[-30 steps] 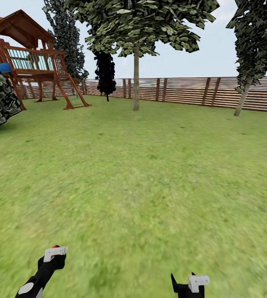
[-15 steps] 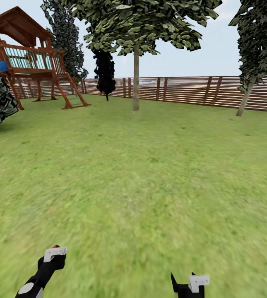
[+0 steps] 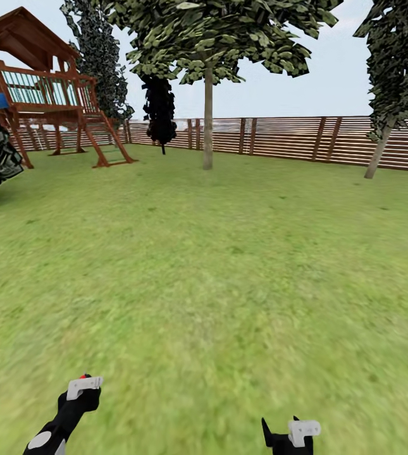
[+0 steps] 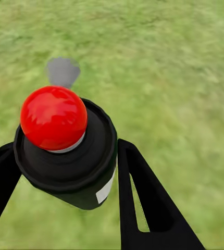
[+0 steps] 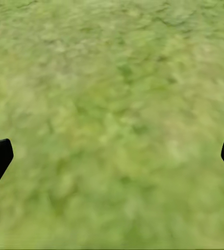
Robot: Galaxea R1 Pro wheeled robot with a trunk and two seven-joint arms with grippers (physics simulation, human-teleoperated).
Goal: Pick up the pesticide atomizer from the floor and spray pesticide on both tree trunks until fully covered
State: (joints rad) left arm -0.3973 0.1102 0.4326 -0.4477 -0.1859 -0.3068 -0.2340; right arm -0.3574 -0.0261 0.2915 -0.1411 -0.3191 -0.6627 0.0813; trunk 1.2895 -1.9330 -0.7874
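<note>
Sprayer (image 4: 65, 148) in hand, the robot stands on the lawn (image 3: 216, 265) with the first step of the job apparently done: the black can with its red knob sits pinched between the two black fingers (image 4: 143, 203) of the left gripper (image 3: 83, 387), one finger on either side of its body. By the look of it, the spraying itself has not started. Both trees are well apart from the can. The nearer trunk (image 3: 208, 120) rises straight ahead of the can, just in front of the slatted fence (image 3: 292, 139). The second trunk (image 3: 379, 151) leans off to the can's right, also by the fence. No white specks can be made out on either at this range, so both seem left to cover. The right gripper (image 3: 292, 433), beside the can, hangs spread and empty over the grass. A wooden play tower (image 3: 45, 95) stands off to the can's left.
</note>
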